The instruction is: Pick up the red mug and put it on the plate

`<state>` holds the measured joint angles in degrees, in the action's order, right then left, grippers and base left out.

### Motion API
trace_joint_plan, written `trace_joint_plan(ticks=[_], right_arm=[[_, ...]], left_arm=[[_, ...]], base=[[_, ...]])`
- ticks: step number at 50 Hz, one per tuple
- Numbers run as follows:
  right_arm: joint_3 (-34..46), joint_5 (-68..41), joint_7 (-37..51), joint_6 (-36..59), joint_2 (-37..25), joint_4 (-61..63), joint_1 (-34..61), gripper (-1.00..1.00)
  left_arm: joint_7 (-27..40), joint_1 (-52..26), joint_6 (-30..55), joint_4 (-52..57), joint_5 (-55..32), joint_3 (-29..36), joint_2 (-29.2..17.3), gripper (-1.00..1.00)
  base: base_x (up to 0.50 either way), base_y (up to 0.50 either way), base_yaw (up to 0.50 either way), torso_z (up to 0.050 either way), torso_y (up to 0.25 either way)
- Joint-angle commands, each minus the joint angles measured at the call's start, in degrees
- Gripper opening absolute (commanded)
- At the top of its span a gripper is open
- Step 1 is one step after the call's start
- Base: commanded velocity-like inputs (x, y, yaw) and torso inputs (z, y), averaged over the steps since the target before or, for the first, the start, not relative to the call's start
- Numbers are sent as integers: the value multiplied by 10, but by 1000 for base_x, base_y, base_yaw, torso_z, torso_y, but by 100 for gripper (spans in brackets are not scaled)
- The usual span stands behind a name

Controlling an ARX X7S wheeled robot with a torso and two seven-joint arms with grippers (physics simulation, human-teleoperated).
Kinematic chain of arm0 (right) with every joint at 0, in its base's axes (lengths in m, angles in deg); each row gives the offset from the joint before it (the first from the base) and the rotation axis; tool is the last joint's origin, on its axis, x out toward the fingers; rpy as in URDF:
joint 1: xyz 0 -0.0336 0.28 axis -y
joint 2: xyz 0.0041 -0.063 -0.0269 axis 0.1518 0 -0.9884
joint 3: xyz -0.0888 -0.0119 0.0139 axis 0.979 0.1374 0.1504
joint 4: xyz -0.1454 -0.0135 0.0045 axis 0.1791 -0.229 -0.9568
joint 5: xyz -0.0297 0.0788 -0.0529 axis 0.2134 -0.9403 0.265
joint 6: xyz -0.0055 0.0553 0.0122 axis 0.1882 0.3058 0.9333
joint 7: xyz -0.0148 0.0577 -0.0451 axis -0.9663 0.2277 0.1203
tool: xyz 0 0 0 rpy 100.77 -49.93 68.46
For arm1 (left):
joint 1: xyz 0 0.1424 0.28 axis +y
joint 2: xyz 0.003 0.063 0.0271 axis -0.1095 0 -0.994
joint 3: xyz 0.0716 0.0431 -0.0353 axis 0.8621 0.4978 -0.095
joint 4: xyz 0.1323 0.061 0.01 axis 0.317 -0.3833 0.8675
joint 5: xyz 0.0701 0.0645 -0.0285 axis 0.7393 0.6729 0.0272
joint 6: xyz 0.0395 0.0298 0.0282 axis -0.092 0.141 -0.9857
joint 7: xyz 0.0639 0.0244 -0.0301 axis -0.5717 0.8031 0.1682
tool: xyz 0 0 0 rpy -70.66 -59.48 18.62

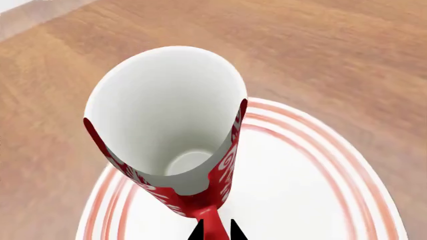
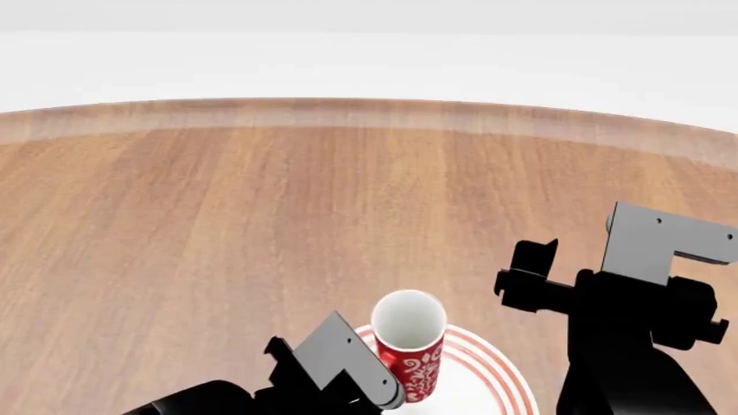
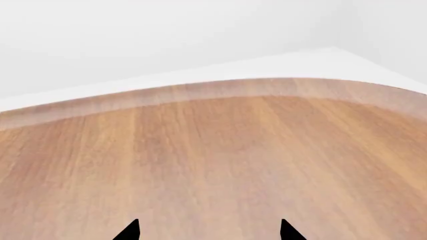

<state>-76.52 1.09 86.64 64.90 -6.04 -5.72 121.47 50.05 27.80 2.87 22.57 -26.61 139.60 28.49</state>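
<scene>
From the left wrist, the red mug (image 1: 175, 131) fills the left-centre part of the frame, its white inside open toward the camera and its red, white-patterned wall running down to the handle. The left gripper (image 1: 215, 231) shows only as two black fingertips (image 1: 197, 232), pinched onto that red handle from either side. Behind the mug lies the plate (image 1: 320, 175), white with concentric red rings, on the wooden table (image 1: 333, 50). Whether the mug's base touches the plate cannot be told here.

In the head view, the red mug (image 2: 410, 346) stands upright over the near-left part of the plate (image 2: 490, 372), close to the bottom edge of the picture. The left gripper (image 2: 386, 389) reaches it from the left, its fingers hidden behind its own black housing. The right gripper (image 2: 533, 275) hangs above the table (image 2: 231, 216), apart from mug and plate; its fingertips cannot be made out from this angle.

The right wrist camera shows only the bare wooden table (image 3: 213, 150) and its curved far edge. The right gripper (image 3: 209, 231) has its two black tips spread wide, with nothing between them.
</scene>
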Motion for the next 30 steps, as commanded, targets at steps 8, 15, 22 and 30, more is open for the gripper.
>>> trace_joint_plan(ticks=[8, 15, 22, 30], right_arm=[[-16, 6, -14, -10, 8, -5, -8, 100], [-14, 6, -15, -16, 8, -14, -6, 100], [-12, 7, -16, -24, 8, -24, -7, 100], [-12, 5, -19, -31, 8, -31, -10, 100]], left_arm=[[2, -23, -15, -26, -102, 121, 14, -100], [-7, -22, -7, -22, -83, 121, 14, -100], [-21, -21, 6, -20, -84, 119, 14, -100], [-32, -15, 16, -23, -80, 119, 14, -100]], base=[[0, 0, 0, 0, 1], [0, 0, 0, 0, 0], [0, 0, 0, 0, 0], [0, 0, 0, 0, 0]])
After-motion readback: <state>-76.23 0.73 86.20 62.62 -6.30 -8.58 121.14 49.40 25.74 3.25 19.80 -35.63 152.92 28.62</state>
